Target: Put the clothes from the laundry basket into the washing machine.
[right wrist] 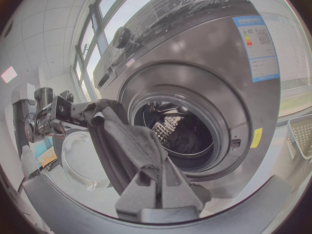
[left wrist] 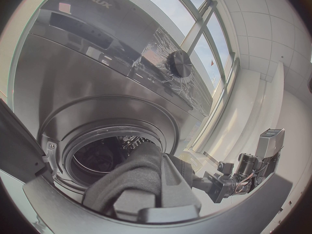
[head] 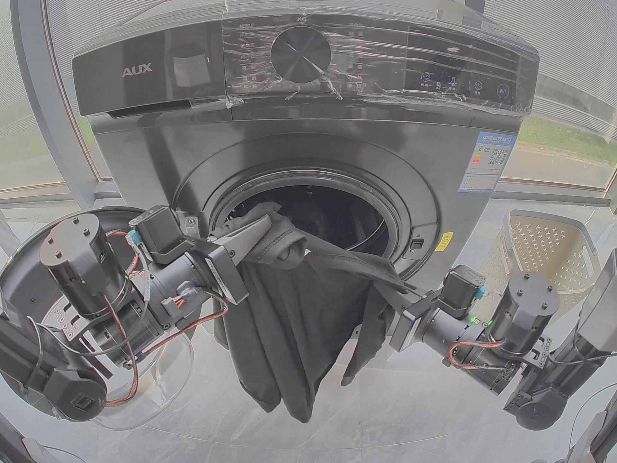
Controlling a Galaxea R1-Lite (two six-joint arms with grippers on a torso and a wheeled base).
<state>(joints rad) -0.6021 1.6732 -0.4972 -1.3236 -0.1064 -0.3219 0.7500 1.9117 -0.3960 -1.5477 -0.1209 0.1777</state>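
Note:
A dark garment (head: 302, 316) hangs stretched between both grippers in front of the washing machine's round opening (head: 321, 217). My left gripper (head: 260, 226) is shut on one bunched end of it at the opening's left rim; the cloth (left wrist: 136, 173) covers the tip of one finger in the left wrist view. Lower right of the opening, my right gripper (head: 402, 297) is shut on the other end, and the fabric (right wrist: 130, 147) is pinched between its fingers (right wrist: 174, 186). Most of the garment droops toward the floor. Dark clothes lie inside the drum (right wrist: 182, 137).
The washer door (head: 38, 303) stands swung open at the left, its glass bowl (right wrist: 81, 160) facing out. A pale perforated laundry basket (head: 553, 252) stands on the floor to the right of the machine. The tiled floor (head: 385, 413) lies in front.

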